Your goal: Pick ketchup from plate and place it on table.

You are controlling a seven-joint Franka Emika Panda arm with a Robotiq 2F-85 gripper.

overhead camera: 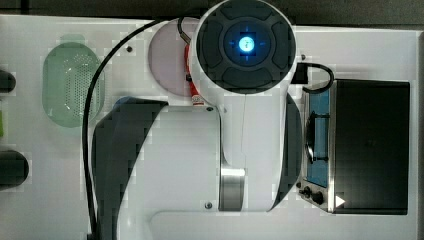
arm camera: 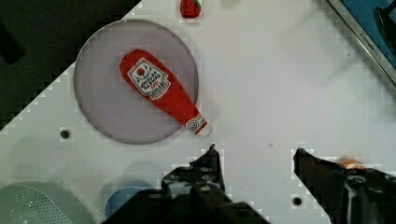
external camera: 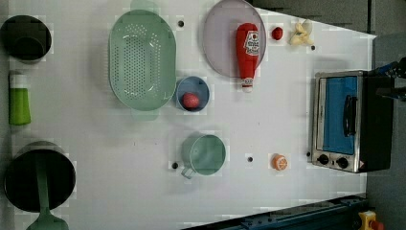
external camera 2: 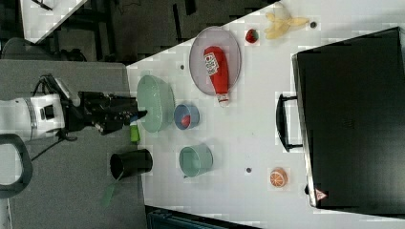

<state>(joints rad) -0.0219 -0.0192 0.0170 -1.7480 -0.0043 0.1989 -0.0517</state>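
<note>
Wrist view showed the slim red ketchup bottle with its whitish cap (arm camera: pixel 161 91) lying flat on the large, matte, pale lilac-grey round plate (arm camera: pixel 100 107), its label facing up and its cap end poking just past the plate's rim onto the flat white tabletop (arm camera: pixel 261 79). The black two-fingered gripper (arm camera: pixel 256 151) hung above bare table just beside that cap, jaws standing apart with nothing between them.

Judging by this, the task was at its approach step: the bottle had not been touched and nothing had been lifted. The next move called for shifting the gripper over the bottle's narrower neck or mid-body, turning the wrist so the fingers straddled the bottle across its width, then descending and closing.

Room was fair. In the left view, the small round red fruit (external camera: pixel 277 33) sat near the plate toward the left view's right, and the small blue bowl holding a red ball (external camera: pixel 192 94) lay close below the plate (both near enough to mind on the descent). The oval green perforated basket (external camera: pixel 142 60) stood toward the left view's left. Open white table lay between the plate and the silver toaster oven with the blue door (external camera: pixel 341 120), which seemed the easiest spot to set the bottle down, though the arm's height over the table was hard to gauge.
</note>
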